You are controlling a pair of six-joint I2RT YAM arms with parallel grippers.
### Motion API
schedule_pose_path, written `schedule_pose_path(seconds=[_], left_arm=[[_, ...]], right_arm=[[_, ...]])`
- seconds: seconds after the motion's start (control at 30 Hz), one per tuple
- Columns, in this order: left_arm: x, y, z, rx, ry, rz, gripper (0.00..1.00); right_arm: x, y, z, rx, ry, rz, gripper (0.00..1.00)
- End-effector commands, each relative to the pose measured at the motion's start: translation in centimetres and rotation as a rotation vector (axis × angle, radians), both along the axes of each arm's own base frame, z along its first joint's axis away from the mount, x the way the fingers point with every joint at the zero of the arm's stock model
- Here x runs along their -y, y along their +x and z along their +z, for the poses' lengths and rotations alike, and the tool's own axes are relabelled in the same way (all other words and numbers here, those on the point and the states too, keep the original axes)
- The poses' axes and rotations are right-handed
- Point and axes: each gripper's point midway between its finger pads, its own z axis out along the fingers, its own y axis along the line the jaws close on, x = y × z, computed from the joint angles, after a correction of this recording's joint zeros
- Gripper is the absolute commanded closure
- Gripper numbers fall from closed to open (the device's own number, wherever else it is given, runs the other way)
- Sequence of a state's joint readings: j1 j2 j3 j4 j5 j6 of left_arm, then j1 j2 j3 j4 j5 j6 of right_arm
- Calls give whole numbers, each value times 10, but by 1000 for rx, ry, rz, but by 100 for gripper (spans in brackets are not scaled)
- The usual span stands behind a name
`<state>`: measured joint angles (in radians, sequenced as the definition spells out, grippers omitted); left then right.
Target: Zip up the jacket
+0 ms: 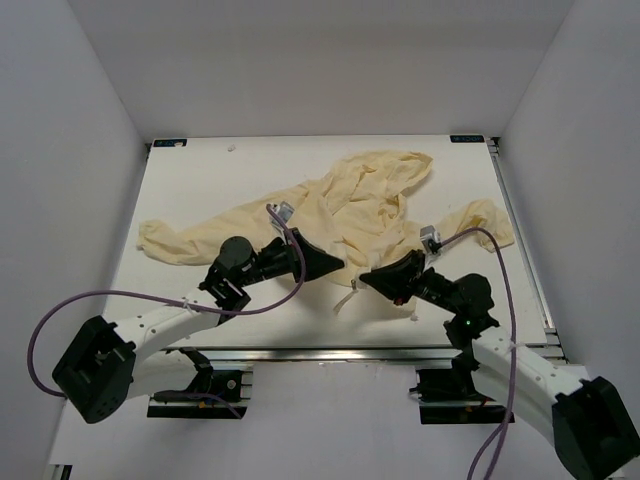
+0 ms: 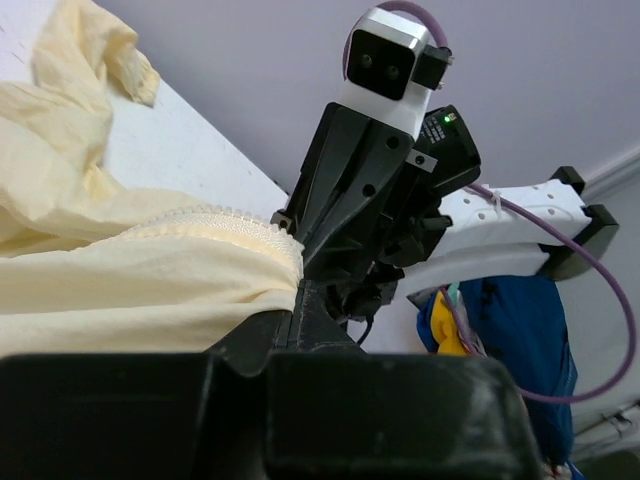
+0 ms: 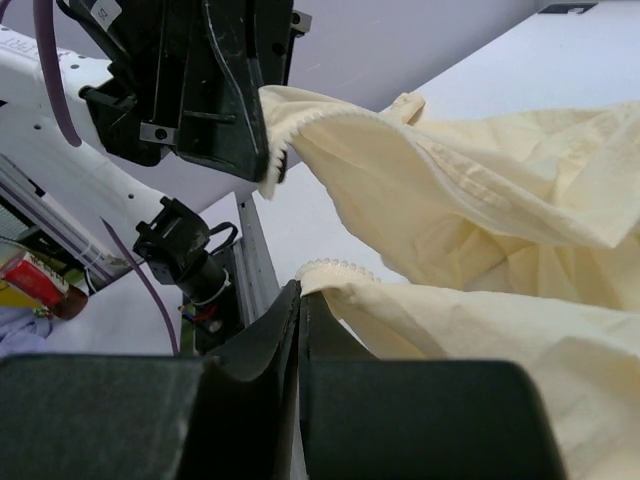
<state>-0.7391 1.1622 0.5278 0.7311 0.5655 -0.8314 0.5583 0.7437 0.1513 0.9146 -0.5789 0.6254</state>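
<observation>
1. The left fingers (image 1: pixel 322 263) were clamped shut on one zipper edge (image 3: pixel 290 135) at the near hem of the jacket (image 1: pixel 370 205).
2. The right fingers (image 1: pixel 390 273) were pinched shut on the other zipper edge (image 3: pixel 330 268), just beside the first at that hem.
3. The two toothed edges were close but apart. No teeth were meshed, but a slider could be made out.
4. Beyond the hem, the jacket front lay open and rumpled on the tabletop (image 1: pixel 200 180), with the hood (image 1: pixel 385 170) farthest.
5. Judgement: only the grasp was done. Joining and closing the zipper remained.
</observation>
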Motion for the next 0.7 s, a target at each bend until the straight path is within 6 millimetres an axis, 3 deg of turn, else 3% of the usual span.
schedule_pose_path(seconds=[0.0,0.03,0.07,0.13,0.17,0.27,0.67], left_arm=[[-13,4,10,46,-4,34,100],[-15,5,10,55,1,45,100],[-17,8,10,50,8,62,100],[-20,11,10,58,14,82,100],[-22,15,9,51,24,100,100],[-22,16,9,55,26,107,100],[-27,39,3,-3,57,233,100]], right_arm=[[2,-5,43,158,78,106,100],[6,2,49,165,87,105,100],[6,-3,48,173,79,165,100],[6,-5,66,206,137,237,100],[2,0,57,160,132,278,100],[-6,2,70,173,137,380,100],[-10,22,89,221,163,324,100]])
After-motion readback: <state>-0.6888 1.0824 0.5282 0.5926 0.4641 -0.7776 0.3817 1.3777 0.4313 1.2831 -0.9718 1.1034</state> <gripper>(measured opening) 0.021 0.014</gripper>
